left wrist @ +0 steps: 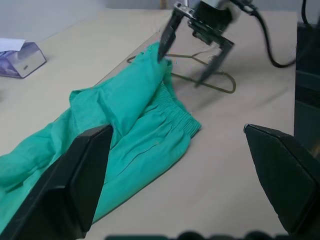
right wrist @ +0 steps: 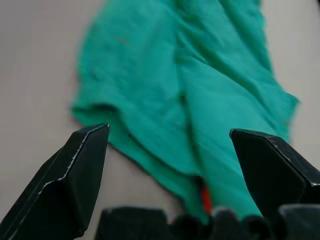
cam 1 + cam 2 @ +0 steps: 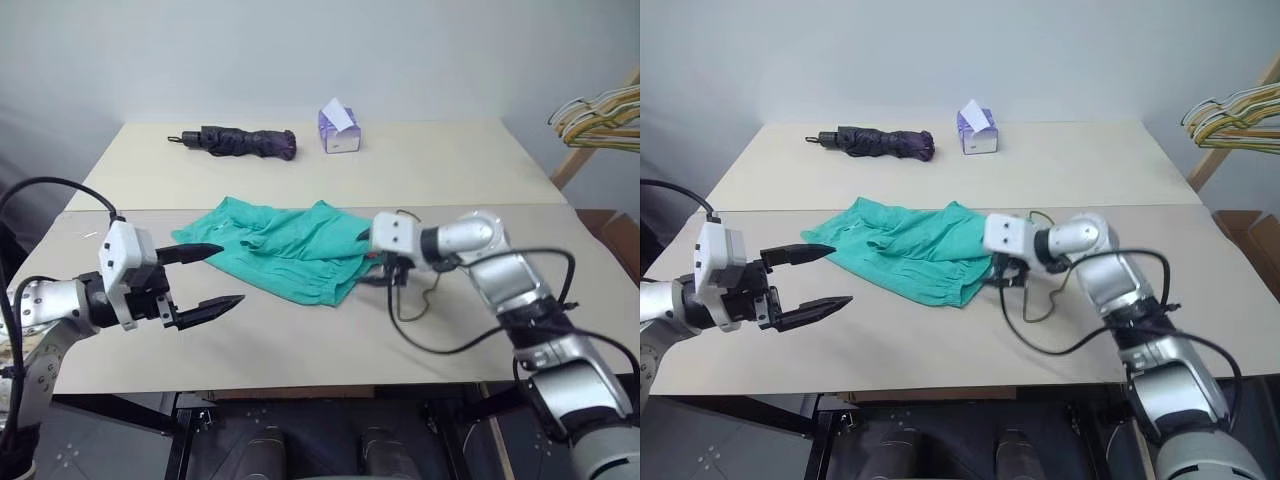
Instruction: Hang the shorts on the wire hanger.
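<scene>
From the head views, the shorts point(image 3: 285, 250) lie crumpled on the tabletop point(image 3: 300, 340) with the wire hanger point(image 3: 425, 295) mostly hidden at their right edge, so the likely slip is the cloth bunching or the thin wire sliding away when the right gripper point(image 1: 192, 60) reaches in. In the left wrist view that gripper's jaws stand apart over the waistband and hanger, apparently gripping neither. The left gripper point(image 3: 205, 278) hovers left of the shorts, jaws wide, empty; the right wrist view shows teal cloth between spread fingers point(image 2: 70, 180)

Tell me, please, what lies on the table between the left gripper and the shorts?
Nothing: in the left eye view only bare table separates the open left gripper from the shorts; its upper finger points at their near edge.
</scene>
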{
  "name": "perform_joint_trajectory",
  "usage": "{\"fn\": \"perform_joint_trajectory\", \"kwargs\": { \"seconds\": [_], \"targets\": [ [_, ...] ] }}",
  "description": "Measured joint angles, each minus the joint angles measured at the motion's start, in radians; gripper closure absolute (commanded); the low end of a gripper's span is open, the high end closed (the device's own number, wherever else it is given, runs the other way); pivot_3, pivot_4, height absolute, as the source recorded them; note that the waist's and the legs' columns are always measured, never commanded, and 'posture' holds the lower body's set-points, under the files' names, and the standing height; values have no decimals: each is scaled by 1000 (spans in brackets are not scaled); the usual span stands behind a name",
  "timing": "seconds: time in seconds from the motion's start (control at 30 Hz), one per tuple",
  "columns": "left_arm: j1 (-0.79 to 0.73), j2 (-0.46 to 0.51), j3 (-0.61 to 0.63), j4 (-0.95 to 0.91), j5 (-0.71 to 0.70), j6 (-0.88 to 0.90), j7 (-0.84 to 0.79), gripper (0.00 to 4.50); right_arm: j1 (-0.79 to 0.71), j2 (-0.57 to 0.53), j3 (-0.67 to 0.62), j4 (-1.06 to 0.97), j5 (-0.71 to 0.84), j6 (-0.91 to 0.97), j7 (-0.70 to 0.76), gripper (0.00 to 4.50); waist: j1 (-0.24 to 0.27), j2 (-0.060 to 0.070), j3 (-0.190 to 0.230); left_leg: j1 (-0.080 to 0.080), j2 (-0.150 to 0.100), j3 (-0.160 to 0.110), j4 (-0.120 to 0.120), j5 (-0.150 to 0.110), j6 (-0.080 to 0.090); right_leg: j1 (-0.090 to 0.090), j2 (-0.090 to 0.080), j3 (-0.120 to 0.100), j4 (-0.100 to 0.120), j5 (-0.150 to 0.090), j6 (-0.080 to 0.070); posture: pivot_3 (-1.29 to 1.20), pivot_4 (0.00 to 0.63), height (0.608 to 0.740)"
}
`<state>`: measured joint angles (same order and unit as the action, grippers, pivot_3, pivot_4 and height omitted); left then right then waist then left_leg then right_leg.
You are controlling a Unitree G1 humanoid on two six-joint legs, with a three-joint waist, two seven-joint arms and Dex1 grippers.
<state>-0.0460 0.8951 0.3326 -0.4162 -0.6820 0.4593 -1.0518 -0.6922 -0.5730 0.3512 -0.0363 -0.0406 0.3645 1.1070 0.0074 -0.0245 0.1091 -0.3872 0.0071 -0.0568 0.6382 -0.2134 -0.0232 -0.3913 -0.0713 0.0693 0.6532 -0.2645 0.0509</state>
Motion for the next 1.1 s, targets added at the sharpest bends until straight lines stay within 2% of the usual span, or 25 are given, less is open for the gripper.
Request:
{"fn": "perform_joint_trajectory", "kwargs": {
  "seconds": [0.1,0.4,0.53,0.57,0.63,0.9,1.1],
  "targets": [
    [-2,1,0,1,0,0,-6,0,35,54,87,-114,-66,142,-65,7,2,0,0,2,3,0,0,0,0,2,4,0,0,-1,-1,128,66,740],
    [-2,8,0,2,0,1,-21,0,19,200,276,-59,-253,386,-239,7,4,0,0,1,7,0,1,0,0,-1,8,0,0,0,-3,135,68,740],
    [-2,8,0,2,0,1,-21,0,-10,222,310,-32,-292,403,-265,792,4,0,0,1,8,0,1,0,0,0,9,0,0,0,-4,138,69,740],
    [1,8,0,2,0,1,-21,0,-12,224,320,-30,-302,401,-271,1250,4,0,0,1,9,0,1,0,0,0,9,0,0,0,-4,139,69,740],
    [3,8,0,2,0,1,-21,0,-16,228,332,-22,-311,400,-278,1757,4,-1,0,1,9,0,1,0,0,0,10,0,0,0,-4,139,69,740],
    [15,8,0,1,11,0,-29,0,-30,199,350,14,-372,375,-302,4477,6,-1,0,1,9,0,1,0,0,-1,10,0,0,0,-4,135,70,740],
    [26,10,-5,2,43,-30,-49,0,-17,97,319,-70,-362,316,-260,4477,5,-1,0,-1,9,0,1,0,0,-3,10,0,0,0,-4,122,70,740]
  ]
}}
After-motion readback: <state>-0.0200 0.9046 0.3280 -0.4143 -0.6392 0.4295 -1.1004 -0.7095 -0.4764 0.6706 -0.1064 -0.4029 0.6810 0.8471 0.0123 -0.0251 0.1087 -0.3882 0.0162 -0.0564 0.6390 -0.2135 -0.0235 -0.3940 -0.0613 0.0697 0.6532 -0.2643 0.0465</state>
